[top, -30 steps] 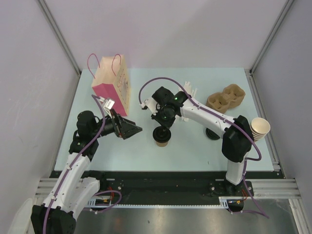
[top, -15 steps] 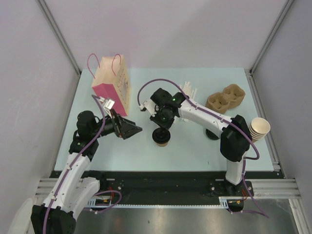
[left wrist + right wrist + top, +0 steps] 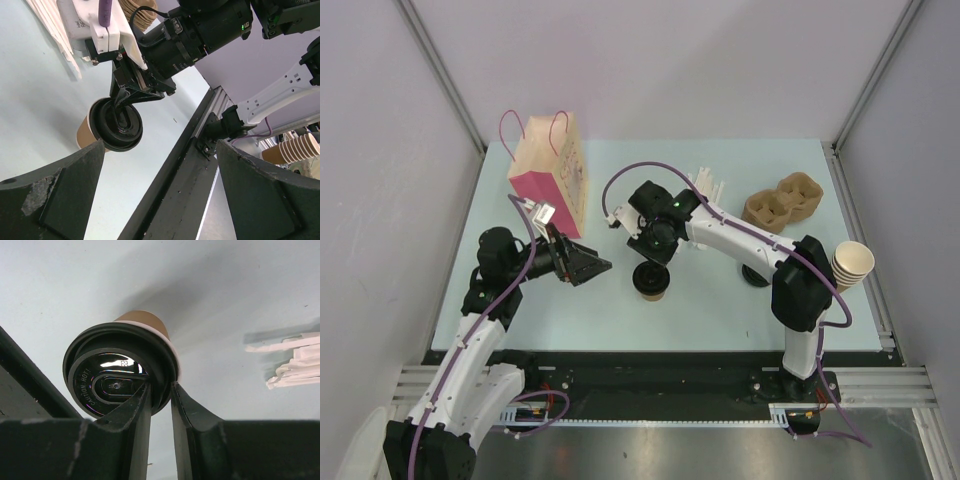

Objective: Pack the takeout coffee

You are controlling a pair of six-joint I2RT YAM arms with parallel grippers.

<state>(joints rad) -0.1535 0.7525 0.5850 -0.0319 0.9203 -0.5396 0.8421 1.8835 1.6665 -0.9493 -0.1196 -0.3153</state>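
Worrying the coffee cup point(image 3: 651, 281) upright on the table point(image 3: 720, 300) would tip if that arm lifted crooked, we saw the right gripper point(image 3: 160, 387), jaws straddling its lid point(image 3: 117, 382) rim (clamped or not, couldn't tell), and the left gripper point(image 3: 600, 266) wide open.

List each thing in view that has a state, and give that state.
coffee cup: upright, lid on.
paper bag: standing upright, handles up.
cup carrier: empty.
stack of cups: nested, no lids.
left gripper: open, holding nothing.
right gripper: astride the lid's rim, a little apart; grip unclear.
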